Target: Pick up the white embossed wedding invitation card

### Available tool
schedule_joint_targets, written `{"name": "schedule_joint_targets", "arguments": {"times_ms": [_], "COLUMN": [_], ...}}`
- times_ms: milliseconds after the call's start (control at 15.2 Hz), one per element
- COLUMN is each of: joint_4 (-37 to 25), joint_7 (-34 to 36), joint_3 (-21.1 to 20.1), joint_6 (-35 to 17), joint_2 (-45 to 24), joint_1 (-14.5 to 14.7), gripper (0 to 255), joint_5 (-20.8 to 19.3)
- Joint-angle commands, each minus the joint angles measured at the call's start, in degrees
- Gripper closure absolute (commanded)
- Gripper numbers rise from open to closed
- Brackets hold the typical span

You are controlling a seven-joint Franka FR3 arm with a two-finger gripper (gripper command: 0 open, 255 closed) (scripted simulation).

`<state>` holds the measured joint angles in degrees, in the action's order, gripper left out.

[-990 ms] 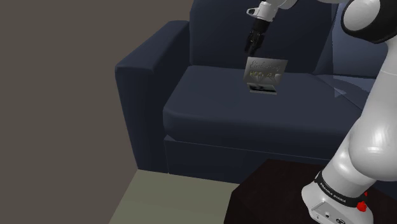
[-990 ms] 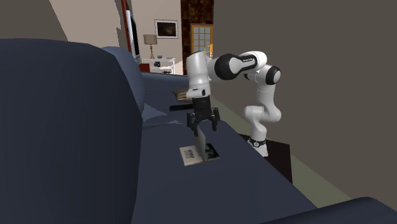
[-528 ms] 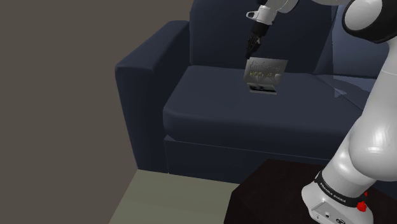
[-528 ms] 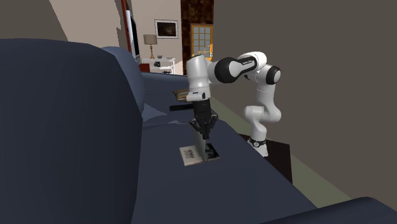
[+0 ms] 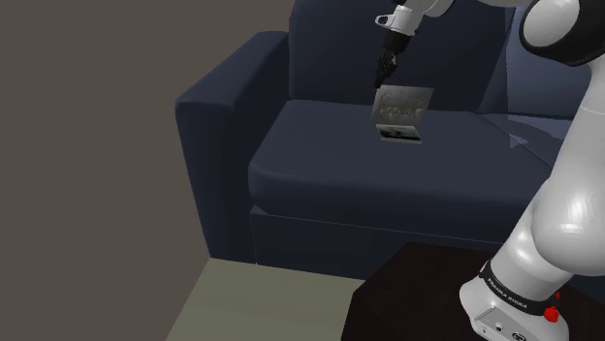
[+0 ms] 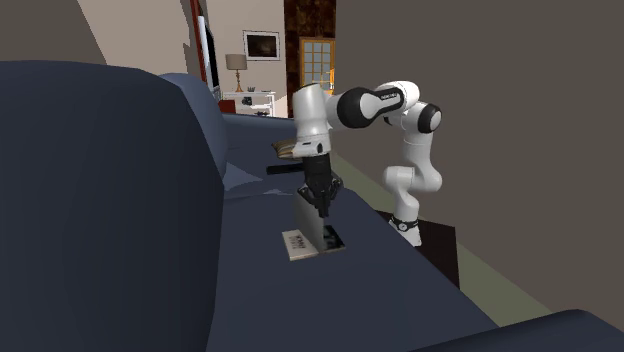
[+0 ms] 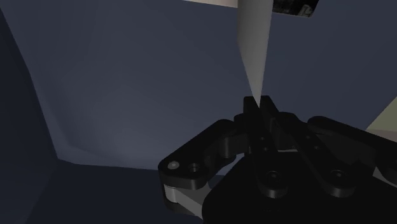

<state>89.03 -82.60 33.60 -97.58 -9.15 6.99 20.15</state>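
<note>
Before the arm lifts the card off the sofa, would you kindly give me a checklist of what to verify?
1. Grip closed: ok; the gripper clasps the card at its top edge.
2. Grip centred: not ok; it holds near one upper corner, so the card may swing.
3. Card clear of the sofa seat: cannot tell; its lower edge meets a dark flat item lying there.
4. Dark flat item free of the card: cannot tell.
5. Upward path: ok; the sofa back stands behind the gripper, not over it.
</note>
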Motion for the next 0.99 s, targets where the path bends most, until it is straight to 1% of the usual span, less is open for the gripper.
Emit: {"name": "schedule_joint_targets", "arguments": {"times_ms": [0, 792, 924], "joint_4": [-1.4, -14.5, -14.7], "joint_7": [0.3, 1.8, 1.8], "joint_3": [0.1, 0.5, 0.5], "joint_6": [1.3, 11.7, 11.9], "joint_2": [-0.1, -3.2, -3.3], "joint_1": [-0.2, -2.3, -2.3], "gripper": [255, 255, 255], "joint_5": [0.0, 1.8, 1.8]}}
